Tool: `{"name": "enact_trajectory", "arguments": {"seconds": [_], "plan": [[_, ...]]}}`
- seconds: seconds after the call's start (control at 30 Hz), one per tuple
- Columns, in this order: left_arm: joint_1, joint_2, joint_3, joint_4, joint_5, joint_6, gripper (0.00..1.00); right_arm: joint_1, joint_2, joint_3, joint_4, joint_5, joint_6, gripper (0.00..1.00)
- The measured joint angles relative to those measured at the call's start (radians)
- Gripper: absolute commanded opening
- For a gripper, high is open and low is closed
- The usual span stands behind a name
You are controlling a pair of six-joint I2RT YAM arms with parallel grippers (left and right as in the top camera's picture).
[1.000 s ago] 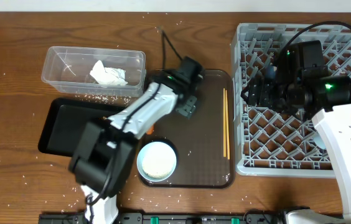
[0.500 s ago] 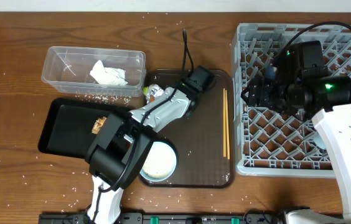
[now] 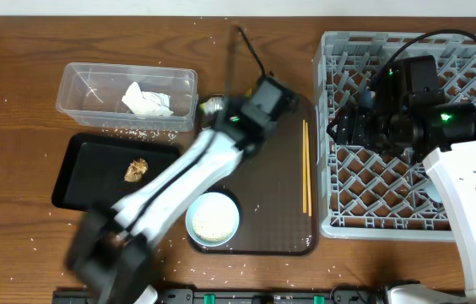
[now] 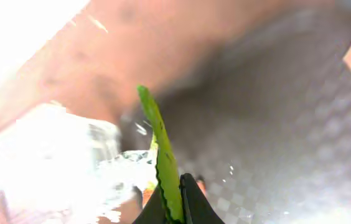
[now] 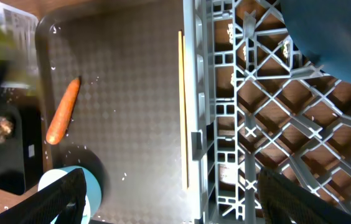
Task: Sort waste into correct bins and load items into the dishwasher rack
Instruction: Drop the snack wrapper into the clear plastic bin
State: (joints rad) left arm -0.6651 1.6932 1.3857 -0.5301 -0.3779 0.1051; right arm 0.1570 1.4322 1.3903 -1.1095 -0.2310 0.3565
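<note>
Yellow-green wrapper [image 4: 163, 155] pinched in left claw [image 4: 174, 210] — carrot [image 5: 62, 111], chopsticks [image 3: 306, 165] on brown tray [image 3: 280, 203].

Wrapper [image 4: 163, 163] yellow-green; carrot piece [image 5: 62, 112] orange; rack [image 3: 345, 211] grey lattice; serving tray [image 5: 132, 93] brown, fine checker pattern; black tray [image 3: 94, 173].

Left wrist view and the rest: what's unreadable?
Left wrist: glare and blur wash out everything left of the wrapper pinched in the left fingers.
Overhead: the blurred left arm hides the carrot, fully visible only from the right wrist.
Right wrist: the frame edge cuts off the blue plate.
</note>
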Motion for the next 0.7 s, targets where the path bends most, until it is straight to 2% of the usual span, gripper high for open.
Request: {"name": "enact_trajectory", "arguments": {"seconds": [0.2, 0.3, 0.43, 0.47, 0.5, 0.53, 0.63, 0.7], "plan": [[0.104, -0.15, 0.016, -0.013, 0.013, -0.004, 0.06, 0.0, 0.0, 0.0, 0.006, 0.0, 0.0, 0.82], [0.217, -0.132, 0.016, -0.011, 0.039, 0.002, 0.06, 0.0, 0.0, 0.0, 0.006, 0.0, 0.0, 0.82], [0.382, -0.056, 0.016, 0.042, 0.142, 0.054, 0.07, 0.0, 0.0, 0.0, 0.008, 0.0, 0.0, 0.82], [0.42, -0.033, 0.016, 0.051, 0.175, 0.07, 0.17, 0.0, 0.0, 0.0, 0.007, 0.0, 0.0, 0.81], [0.454, -0.009, 0.016, 0.059, 0.203, 0.089, 0.51, 0.0, 0.0, 0.0, 0.008, 0.0, 0.0, 0.81], [0.477, 0.01, 0.016, 0.062, 0.222, 0.096, 0.62, 0.0, 0.0, 0.0, 0.008, 0.0, 0.0, 0.81], [0.534, 0.055, 0.015, 0.048, 0.269, 0.11, 0.8, 0.0, 0.0, 0.0, 0.008, 0.0, 0.0, 0.81], [0.544, 0.056, 0.014, 0.017, 0.283, 0.117, 0.83, 0.0, 0.001, 0.0, 0.008, 0.0, 0.0, 0.81]]}}
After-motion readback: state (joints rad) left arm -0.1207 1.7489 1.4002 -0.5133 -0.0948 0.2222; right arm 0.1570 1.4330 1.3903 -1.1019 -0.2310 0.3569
